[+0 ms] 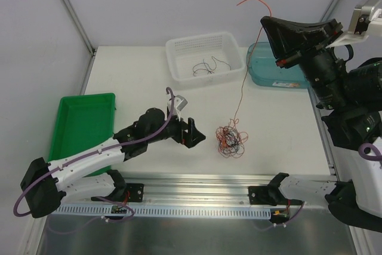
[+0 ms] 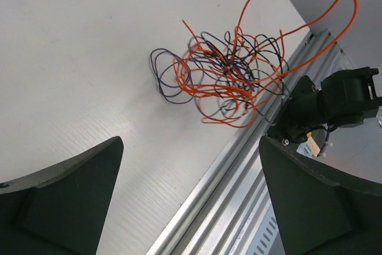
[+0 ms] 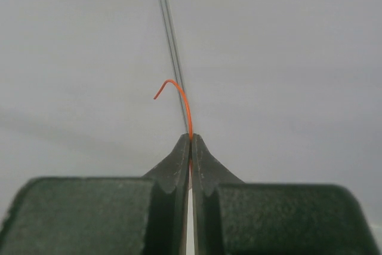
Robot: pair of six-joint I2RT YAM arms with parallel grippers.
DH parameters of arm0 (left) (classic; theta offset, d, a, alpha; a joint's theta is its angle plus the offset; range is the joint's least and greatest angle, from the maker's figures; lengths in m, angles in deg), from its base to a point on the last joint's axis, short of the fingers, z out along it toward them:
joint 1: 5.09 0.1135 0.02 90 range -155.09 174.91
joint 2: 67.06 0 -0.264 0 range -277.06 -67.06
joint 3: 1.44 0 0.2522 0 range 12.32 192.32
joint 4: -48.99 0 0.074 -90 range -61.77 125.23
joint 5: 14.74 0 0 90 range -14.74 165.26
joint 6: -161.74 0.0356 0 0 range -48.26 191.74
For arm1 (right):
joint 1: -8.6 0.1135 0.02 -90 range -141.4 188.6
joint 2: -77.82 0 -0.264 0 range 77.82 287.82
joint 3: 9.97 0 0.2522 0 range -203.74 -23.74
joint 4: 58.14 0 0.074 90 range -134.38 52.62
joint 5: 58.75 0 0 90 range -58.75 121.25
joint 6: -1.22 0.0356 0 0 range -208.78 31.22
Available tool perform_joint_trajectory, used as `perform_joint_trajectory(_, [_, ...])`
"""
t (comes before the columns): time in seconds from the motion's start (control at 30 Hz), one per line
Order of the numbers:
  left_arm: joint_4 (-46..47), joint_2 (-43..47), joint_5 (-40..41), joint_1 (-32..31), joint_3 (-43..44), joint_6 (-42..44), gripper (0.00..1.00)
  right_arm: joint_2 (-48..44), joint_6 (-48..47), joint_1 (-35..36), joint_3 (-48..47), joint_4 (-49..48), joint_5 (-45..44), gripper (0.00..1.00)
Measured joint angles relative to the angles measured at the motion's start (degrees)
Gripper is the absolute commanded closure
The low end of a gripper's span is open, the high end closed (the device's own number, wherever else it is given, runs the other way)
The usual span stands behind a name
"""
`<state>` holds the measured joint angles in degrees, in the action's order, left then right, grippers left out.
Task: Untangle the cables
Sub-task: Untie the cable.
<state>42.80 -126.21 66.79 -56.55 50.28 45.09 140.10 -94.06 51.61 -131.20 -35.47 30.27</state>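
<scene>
The cables (image 1: 231,140) lie as a small tangle of orange, red and black wires on the white table, seen close in the left wrist view (image 2: 227,79). One orange cable (image 1: 242,88) rises out of the tangle to my right gripper (image 1: 266,22), which is held high over the back right. That gripper (image 3: 191,138) is shut on the orange cable (image 3: 181,92), whose short curved end sticks out past the fingertips. My left gripper (image 1: 194,135) hovers low, just left of the tangle, open with nothing between its fingers (image 2: 65,195).
A white basket (image 1: 173,45) at the back holds a few loose black wires (image 1: 206,67). A teal bin (image 1: 256,71) stands to its right, a green tray (image 1: 80,129) at the left. An aluminium rail (image 2: 239,183) runs along the near table edge.
</scene>
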Motion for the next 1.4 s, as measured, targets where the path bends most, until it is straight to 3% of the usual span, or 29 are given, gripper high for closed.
perform_joint_trajectory(0.27, [6.0, 4.1, 1.4, -0.5, -2.5, 1.9, 0.01, 4.3, 1.2, 0.0, -3.6, -0.2, -0.4, 0.99])
perform_joint_trajectory(0.47, [12.5, 1.8, 1.7, -2.2, -2.5, 5.2, 0.01, -0.6, 7.8, 0.0, 14.0, -0.5, 1.6, 0.99])
perform_joint_trajectory(0.63, [19.5, -3.7, 3.0, -3.8, -2.4, 8.5, 0.01, 0.2, 11.9, 0.0, 21.5, 0.8, 2.2, 0.99])
perform_joint_trajectory(0.87, [25.5, -11.0, 3.4, -4.7, -2.0, 10.7, 0.02, 0.7, 14.4, 0.0, 21.7, 0.8, 4.1, 0.99])
perform_joint_trajectory(1.17, [30.8, -13.8, -0.7, -5.6, -2.0, 9.6, 0.1, 1.1, 15.1, 0.0, 21.6, 0.7, 4.5, 0.99])
perform_joint_trajectory(1.33, [32.0, -14.9, -4.1, -5.9, -2.0, 8.2, 0.26, 1.5, 15.1, 0.0, 21.6, 0.8, 4.5, 0.99])
perform_joint_trajectory(1.4, [32.6, -15.5, -4.6, -5.9, -2.0, 7.5, 0.4, 1.5, 15.2, 0.0, 21.6, 0.8, 4.5, 0.99])
